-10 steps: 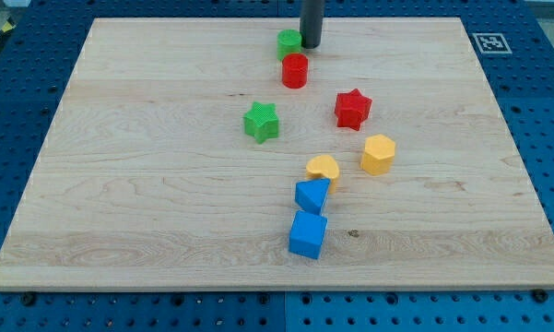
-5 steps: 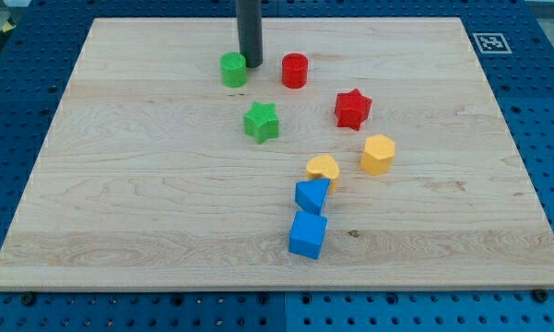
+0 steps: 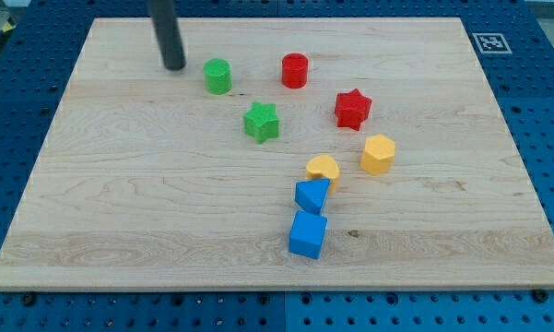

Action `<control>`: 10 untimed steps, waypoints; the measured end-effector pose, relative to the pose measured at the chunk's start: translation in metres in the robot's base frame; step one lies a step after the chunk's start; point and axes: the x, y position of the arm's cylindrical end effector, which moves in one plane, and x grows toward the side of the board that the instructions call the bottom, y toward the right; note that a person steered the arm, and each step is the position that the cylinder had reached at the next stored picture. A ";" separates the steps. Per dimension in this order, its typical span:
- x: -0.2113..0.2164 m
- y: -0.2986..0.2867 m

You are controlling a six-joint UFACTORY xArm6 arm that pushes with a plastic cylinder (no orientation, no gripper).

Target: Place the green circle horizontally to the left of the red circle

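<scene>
Sitting clawless left of green circle (image 3: 218,76), my tip (image 3: 174,66) touched nothing, red circle (image 3: 295,70) rightward, green star (image 3: 261,122) below.

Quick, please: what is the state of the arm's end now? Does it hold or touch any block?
My tip: no gripper, so it holds nothing. It stands apart from the green circle, on that block's left in the view, and touches no block.
</scene>
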 end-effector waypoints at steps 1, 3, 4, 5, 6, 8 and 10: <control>0.056 -0.002; 0.149 0.057; 0.193 0.093; 0.239 0.119; 0.277 0.155; 0.289 0.252; 0.289 0.252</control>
